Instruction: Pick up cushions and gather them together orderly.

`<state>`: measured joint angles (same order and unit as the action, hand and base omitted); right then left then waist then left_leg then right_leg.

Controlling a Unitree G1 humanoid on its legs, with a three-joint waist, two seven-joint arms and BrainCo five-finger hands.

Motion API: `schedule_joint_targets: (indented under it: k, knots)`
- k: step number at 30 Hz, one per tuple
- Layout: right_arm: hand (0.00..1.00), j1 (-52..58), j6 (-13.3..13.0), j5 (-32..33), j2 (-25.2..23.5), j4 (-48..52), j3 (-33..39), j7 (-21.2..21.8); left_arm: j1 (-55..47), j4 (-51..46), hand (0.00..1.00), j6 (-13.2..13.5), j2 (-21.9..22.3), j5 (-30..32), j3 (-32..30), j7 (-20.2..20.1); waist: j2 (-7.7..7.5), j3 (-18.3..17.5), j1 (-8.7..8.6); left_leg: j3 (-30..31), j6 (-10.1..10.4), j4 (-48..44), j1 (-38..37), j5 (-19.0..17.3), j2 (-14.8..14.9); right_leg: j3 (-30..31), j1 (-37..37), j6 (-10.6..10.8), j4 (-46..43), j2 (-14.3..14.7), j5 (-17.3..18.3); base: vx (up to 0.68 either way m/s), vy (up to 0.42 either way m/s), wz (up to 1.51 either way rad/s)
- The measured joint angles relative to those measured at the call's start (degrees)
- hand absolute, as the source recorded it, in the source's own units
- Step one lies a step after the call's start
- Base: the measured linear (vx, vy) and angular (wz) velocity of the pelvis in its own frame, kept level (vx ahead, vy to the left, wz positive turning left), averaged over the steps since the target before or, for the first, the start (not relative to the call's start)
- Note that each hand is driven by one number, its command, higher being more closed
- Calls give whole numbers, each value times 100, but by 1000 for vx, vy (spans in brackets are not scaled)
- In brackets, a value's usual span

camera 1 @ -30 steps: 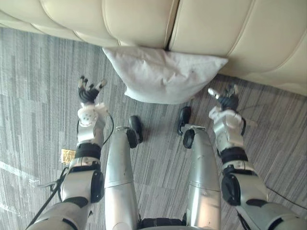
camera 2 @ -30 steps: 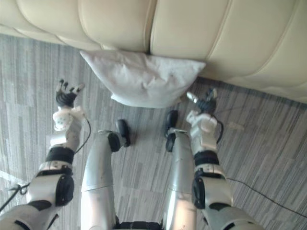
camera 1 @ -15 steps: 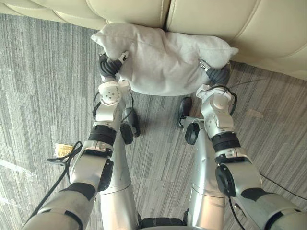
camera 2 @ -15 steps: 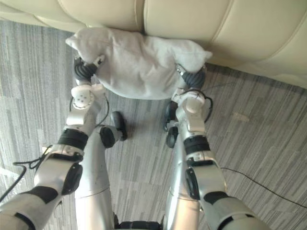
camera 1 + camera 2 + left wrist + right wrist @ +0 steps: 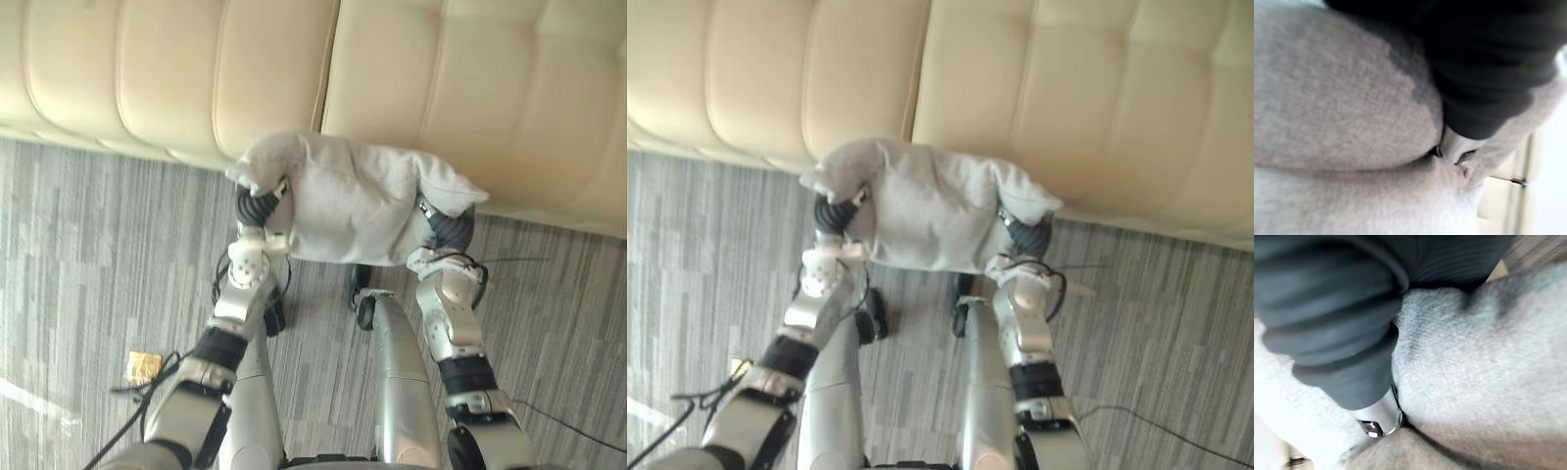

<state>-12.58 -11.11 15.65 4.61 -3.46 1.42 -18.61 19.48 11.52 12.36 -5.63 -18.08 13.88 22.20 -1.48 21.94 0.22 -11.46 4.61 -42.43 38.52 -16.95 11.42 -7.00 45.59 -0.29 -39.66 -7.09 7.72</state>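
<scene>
**A:** Whereabouts with the light grey cushion (image 5: 353,211)?

**B:** Up off the grey carpet (image 5: 88,255), slung between both hands just at the front edge of the cream sofa (image 5: 176,78). Left hand (image 5: 257,208) clamped on one end, right hand (image 5: 449,227) on the other, with cloth bunched into a little ear above each.

**A:** Sure of the grip?

**B:** Fairly. From each wrist camera, one silver digit sunk deep into a fold of the fabric, pinching it. Remaining fingers buried in the cloth, so no telling how far round.

**A:** How to carry this lift through well, then?

**B:** Evenly, most likely. Raise both ends at one pace, or risk a sag to one side and a corner sliding out. Hold the squeeze firm without crushing harder: soft filling, probably prone to creep under a pinch.

**A:** And the sofa edge?

**B:** Draw back a touch before going higher, to avoid dragging cloth against upholstery. Then forward over the seat and down flat, square to the backrest, with room left beside for more.

**A:** Letting go?

**B:** Last of all, both hands together, and only once fully resting. Worth watching the bunched ends meanwhile, being the likeliest place for a slip.
</scene>
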Motion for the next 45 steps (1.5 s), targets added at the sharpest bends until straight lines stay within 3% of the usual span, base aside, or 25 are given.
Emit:
schedule_joint_targets:
  k: [5,9,15,18,19,20,23,24,26,29,30,31,32,33,35,37,38,39,40,41,43,45]
  knots:
    - [100,1637,-130,-391,47,1158,-262,356,-1611,-870,100,120,30,-117,224,-349,1,-524,-2,-221,96,1073,-1728,89,-130,-40,-1509,102,705,25,71,187,-7,-9]
    - [100,2475,-243,-566,29,1538,-418,561,-2308,-1210,100,202,3,-129,328,-504,6,-1014,27,-330,84,1477,-2315,95,-202,-37,-2036,95,1031,18,172,88,28,-7]
    - [100,3088,-238,-661,15,1546,-475,751,-2826,-1255,100,182,-37,-231,439,-630,45,-1308,51,-392,110,1831,-2886,148,-174,-64,-2595,95,1340,87,170,77,19,-1]
    - [100,3256,-231,-669,10,1583,-516,751,-2983,-1262,100,110,-39,-231,447,-642,77,-1308,81,-13,39,720,-2696,218,22,-162,-3055,34,1462,217,342,59,-12,8]
    - [100,3308,-231,-673,10,1632,-517,751,-2993,-1262,100,93,-42,-231,453,-658,93,-1301,134,206,-27,15,-2422,408,104,-184,-3158,21,1441,272,427,-8,-47,-6]
    - [100,3349,-234,-672,12,1678,-516,750,-2995,-1263,100,88,-47,-231,460,-681,75,-1321,216,433,-90,-678,-2088,823,147,-159,-3230,6,1401,314,494,7,-53,-12]
    - [100,3365,-233,-660,-12,1803,-517,741,-3003,-1278,100,84,-60,-228,461,-725,105,-1359,280,443,-115,-1283,-1558,1619,301,-65,-3499,-124,1872,388,431,76,-15,-11]
    - [100,3357,-232,-662,13,1842,-514,725,-3010,-1287,100,83,-62,-227,476,-740,119,-1380,289,433,-106,-1153,-1517,1379,287,-25,-3515,-156,1956,388,410,108,26,3]
    - [100,3289,-237,-661,18,1863,-512,670,-3076,-1300,100,39,-52,-221,518,-779,98,-1385,284,453,23,74,-1615,791,36,166,-3515,-279,1994,389,306,82,57,2]
    - [100,2976,-232,-676,42,1582,-530,640,-3282,-1302,100,5,-44,-220,522,-778,154,-1430,413,906,176,1771,-1890,786,-297,481,-3482,-122,1990,428,400,115,161,-57]
    - [100,2911,-214,-676,69,1496,-530,633,-3329,-1302,100,-3,-39,-219,522,-778,238,-1484,442,965,124,2015,-1943,811,-294,574,-3473,-66,1981,479,433,173,226,-89]
    - [100,2818,-168,-676,92,1315,-561,633,-3390,-1297,100,-31,-61,-220,511,-778,227,-1526,454,942,77,2073,-2016,1084,-315,798,-3461,34,1964,522,480,164,209,-83]
    - [100,2813,-135,-676,91,1239,-588,633,-3414,-1296,100,-58,-89,-220,511,-778,170,-1555,472,825,66,2035,-2061,1071,-336,923,-3461,61,2004,501,474,283,333,-92]
    - [100,2874,-99,-676,90,1125,-624,633,-3464,-1297,100,-86,-153,-219,512,-778,22,-1738,484,548,-80,2015,-2081,917,-445,1130,-3482,223,2165,355,409,256,276,-67]
    - [100,2868,-77,-684,96,1087,-623,633,-3423,-1294,100,-100,-210,-218,515,-778,-85,-1812,445,236,-228,2017,-2209,796,-565,1233,-3367,472,1837,174,339,270,240,-65]
    - [100,2680,-57,-856,64,753,-620,634,-3409,-1245,100,-149,-246,-218,508,-777,-103,-1809,432,-172,-373,2051,-2643,623,-694,1180,-2885,990,502,-45,293,242,195,-72]
    - [100,2516,-38,-892,56,404,-619,634,-3404,-1189,100,-161,-285,-217,504,-775,-100,-1807,392,-326,-425,2154,-2963,573,-751,972,-2715,1105,-37,-206,75,289,184,-54]
    - [100,2401,-3,-899,53,102,-618,634,-3391,-1161,100,-172,-299,-212,491,-773,-78,-1794,351,-395,-438,2353,-3280,566,-760,663,-2659,886,-287,-345,-149,248,121,-43]
    - [100,2345,17,-899,54,-52,-618,634,-3370,-1160,100,-173,-314,-185,477,-773,-63,-1801,347,-412,-439,2488,-3411,567,-746,436,-2660,722,-368,-414,-147,222,66,-29]
    - [100,2237,49,-901,45,-251,-626,637,-3284,-1160,100,-168,-343,-157,442,-763,-65,-1805,346,-445,-437,2606,-3522,568,-718,115,-2641,533,-368,-511,71,180,6,-16]
    - [100,2074,95,-897,50,-425,-625,644,-3099,-1151,100,-169,-373,-146,405,-751,-94,-1818,334,-434,-434,2664,-3550,570,-678,-147,-2635,458,279,-503,303,192,-91,-6]
    - [100,1970,113,-896,64,-446,-625,645,-3012,-1144,100,-168,-394,-145,395,-750,-118,-1828,304,-367,-425,2682,-3526,575,-696,-69,-2723,419,1207,-371,115,154,-164,12]
